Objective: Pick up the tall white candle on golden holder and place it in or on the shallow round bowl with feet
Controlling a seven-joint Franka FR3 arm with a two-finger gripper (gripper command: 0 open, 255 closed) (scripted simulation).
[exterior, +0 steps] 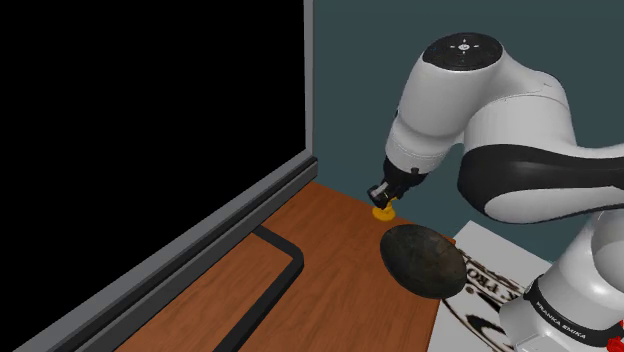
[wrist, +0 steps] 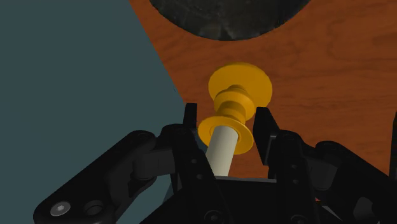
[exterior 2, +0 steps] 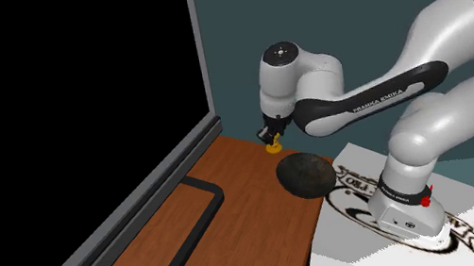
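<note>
In the shoulder view, the gripper [exterior: 384, 198] is seen lowered just beyond the dark bowl [exterior: 423, 260], on the side toward the teal wall [exterior: 345, 70]. The golden holder [exterior: 382, 212] is directly beneath it, at the far edge of the wooden table [exterior: 330, 290]. Holder and bowl are near each other but apart.

In the second exterior view the same layout is shown, with the holder just behind the bowl on its wall side. Whether the foot rests on the wood or is raised slightly cannot be told.

In the wrist view, the white candle [wrist: 221, 153] is seen running up between the fingers [wrist: 264, 127]. These are drawn partway in and set against either side of the holder's upper collar [wrist: 246, 140], so the piece is judged to be clasped there. The bowl's rim lies just past the foot.

The piece is judged stiff and fairly light, but tall and smooth (the pale shaft could be marked). The rigid collar is therefore the better hold, and it should be kept upright when set in so shallow a bowl.
</note>
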